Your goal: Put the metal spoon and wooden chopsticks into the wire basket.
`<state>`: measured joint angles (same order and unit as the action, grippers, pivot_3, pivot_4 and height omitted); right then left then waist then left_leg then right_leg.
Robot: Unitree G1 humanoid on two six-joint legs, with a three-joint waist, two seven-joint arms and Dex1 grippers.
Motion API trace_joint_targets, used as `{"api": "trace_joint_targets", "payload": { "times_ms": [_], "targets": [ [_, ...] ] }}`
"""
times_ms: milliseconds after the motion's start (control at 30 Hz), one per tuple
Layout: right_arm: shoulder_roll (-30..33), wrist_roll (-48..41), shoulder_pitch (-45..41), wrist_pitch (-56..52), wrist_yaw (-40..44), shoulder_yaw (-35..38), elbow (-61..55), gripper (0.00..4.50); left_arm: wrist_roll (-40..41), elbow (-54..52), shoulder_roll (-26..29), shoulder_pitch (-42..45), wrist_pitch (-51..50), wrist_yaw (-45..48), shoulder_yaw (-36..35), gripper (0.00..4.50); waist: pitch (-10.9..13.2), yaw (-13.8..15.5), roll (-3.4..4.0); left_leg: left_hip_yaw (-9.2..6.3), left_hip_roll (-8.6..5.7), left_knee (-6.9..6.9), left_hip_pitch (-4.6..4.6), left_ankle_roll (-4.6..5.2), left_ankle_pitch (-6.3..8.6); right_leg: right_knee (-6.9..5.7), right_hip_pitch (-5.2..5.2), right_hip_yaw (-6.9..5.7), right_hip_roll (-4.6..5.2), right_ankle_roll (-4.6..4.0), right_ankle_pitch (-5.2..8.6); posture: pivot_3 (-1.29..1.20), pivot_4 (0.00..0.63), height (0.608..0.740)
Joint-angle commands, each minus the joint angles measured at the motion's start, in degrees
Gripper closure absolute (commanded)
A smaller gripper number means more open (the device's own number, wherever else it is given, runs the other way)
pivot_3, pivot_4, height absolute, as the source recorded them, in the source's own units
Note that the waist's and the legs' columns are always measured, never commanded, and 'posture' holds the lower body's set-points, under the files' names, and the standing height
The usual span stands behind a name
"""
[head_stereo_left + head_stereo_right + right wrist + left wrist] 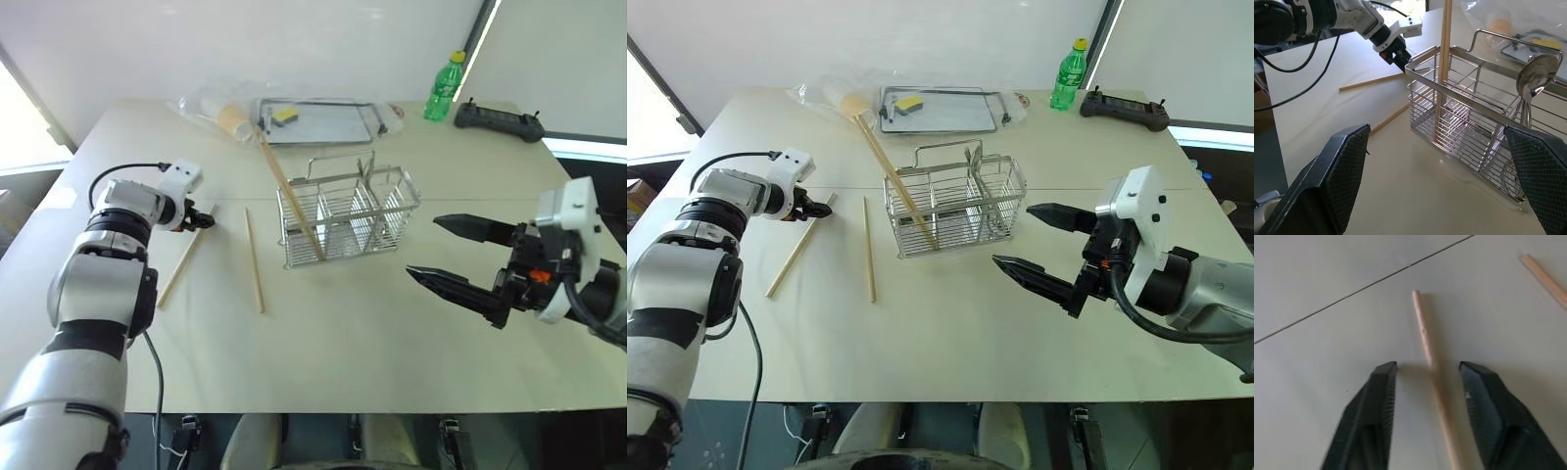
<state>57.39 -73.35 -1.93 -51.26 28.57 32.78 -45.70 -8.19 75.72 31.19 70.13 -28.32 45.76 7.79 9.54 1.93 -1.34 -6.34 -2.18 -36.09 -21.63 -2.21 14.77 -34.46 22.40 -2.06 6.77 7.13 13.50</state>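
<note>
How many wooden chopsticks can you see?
4. Two chopsticks stand leaning in the wire basket. One lies on the table beside it. One lies farther left, between the left pincer fingers.

Left gripper (820, 211) over a table chopstick (799, 246)

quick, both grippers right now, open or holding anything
left gripper: open, fingers either side of a wooden chopstick lying on the table.
right gripper: open, empty.
</note>
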Motion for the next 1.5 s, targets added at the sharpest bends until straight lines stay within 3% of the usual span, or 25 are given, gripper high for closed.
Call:
{"api": "trace_joint_targets", "payload": {
  "times_ms": [33, 433, 633, 767, 900, 967, 1033, 1200, 1333, 1500],
  "targets": [
    [0.4, -0.7, 1.1, 1.5, 0.2, 1.8, -0.5, 0.0, -1.2, 0.9, 0.0, -0.2, -1.0, -0.3, -0.2, 4.35, 0.0, 0.2, 0.0, 0.01, 0.01, 0.02, 0.01, 0.0, 0.0, 0.0, 0.01, 0.0, -0.01, 0.0, 0.0, 0.0, 0.15, 0.709],
    [1.1, 0.7, 4.7, 2.5, 2.4, 2.0, -0.5, 0.0, -0.3, 0.8, 0.6, -0.1, -1.2, -3.2, -2.3, 4.43, 0.0, 0.2, 0.02, 0.06, 0.02, 0.03, 0.04, 0.0, 0.0, 0.0, 0.0, 0.01, 0.0, 0.0, -0.01, 0.0, 0.15, 0.709],
    [2.0, 2.1, 7.5, 2.0, 5.3, 3.3, -0.3, 0.0, 4.7, -0.2, 3.7, 2.5, 2.4, -10.9, -10.5, 4.43, 0.1, 0.1, -0.09, 0.06, 0.02, 0.06, -0.05, 0.0, 0.0, 0.02, 0.1, 0.01, -0.01, 0.01, -0.01, 0.0, 0.15, 0.709],
    [2.8, 1.9, 9.2, 1.6, 7.1, 5.1, 0.1, 0.0, 11.6, -2.5, 6.7, 7.4, 7.2, -14.5, -19.6, 4.43, 0.2, 0.3, -0.35, 0.01, 0.0, 0.0, -0.4, 0.0, 0.0, 0.01, 0.37, -0.03, -0.03, -0.2, -0.14, 0.0, 0.15, 0.709],
    [2.9, 1.6, 10.7, 1.3, 7.7, 6.3, 0.0, 0.0, 18.7, -8.5, 8.1, 11.4, 5.8, -6.6, -25.1, 4.43, 0.1, 0.4, -0.38, -0.11, -0.06, -0.06, -0.58, -0.02, -0.01, 0.11, 0.37, -0.13, 0.01, -0.11, -0.21, 0.0, 0.15, 0.709],
    [2.7, 1.3, 11.5, 1.0, 7.7, 7.2, 0.4, 0.0, 22.7, -16.4, 8.0, 11.0, 1.5, -1.5, -26.3, 4.43, 0.1, 0.3, -0.32, -0.07, -0.08, -0.06, -0.59, -0.02, -0.01, 0.21, 0.32, -0.13, 0.04, -0.07, -0.23, 0.0, 0.15, 0.709],
    [2.6, 0.7, 12.1, 0.6, 7.4, 8.1, 0.9, 0.0, 31.2, -31.3, 7.4, 9.0, -8.2, 2.5, -28.8, 4.43, 0.1, 0.1, -0.32, -0.05, -0.08, -0.05, -0.58, -0.02, -0.01, 0.21, 0.33, -0.12, 0.06, -0.06, -0.23, 0.0, 0.15, 0.709],
    [2.5, 2.4, 14.5, 0.7, 9.5, 9.1, 0.7, 0.0, 48.0, -65.7, 2.4, 1.4, -23.7, 1.0, -30.4, 4.43, 0.1, -0.4, -0.28, -0.1, 0.02, -0.04, -0.55, -0.03, -0.02, 0.15, 0.33, -0.09, 0.02, -0.08, -0.24, 0.0, 0.15, 0.709],
    [2.1, 2.9, 14.3, 1.4, 9.2, 8.4, 1.0, 0.0, 53.4, -73.9, -2.6, 0.5, -27.2, -4.7, -30.2, 4.43, 0.1, -0.2, -0.2, -0.08, -0.03, -0.12, -0.24, -0.06, -0.04, 0.14, 0.04, -0.05, 0.01, -0.09, -0.24, 0.0, 0.15, 0.709],
    [1.3, 2.7, 13.6, 1.9, 7.8, 8.1, 1.0, 0.0, 53.7, -77.3, -7.5, -2.5, -24.1, -6.7, -26.3, 4.43, 0.0, 0.1, -0.09, 0.04, 0.05, -0.09, 0.17, -0.07, -0.03, 0.17, -0.27, -0.03, -0.06, -0.26, -0.06, 0.0, 0.15, 0.709]
  ]
}}
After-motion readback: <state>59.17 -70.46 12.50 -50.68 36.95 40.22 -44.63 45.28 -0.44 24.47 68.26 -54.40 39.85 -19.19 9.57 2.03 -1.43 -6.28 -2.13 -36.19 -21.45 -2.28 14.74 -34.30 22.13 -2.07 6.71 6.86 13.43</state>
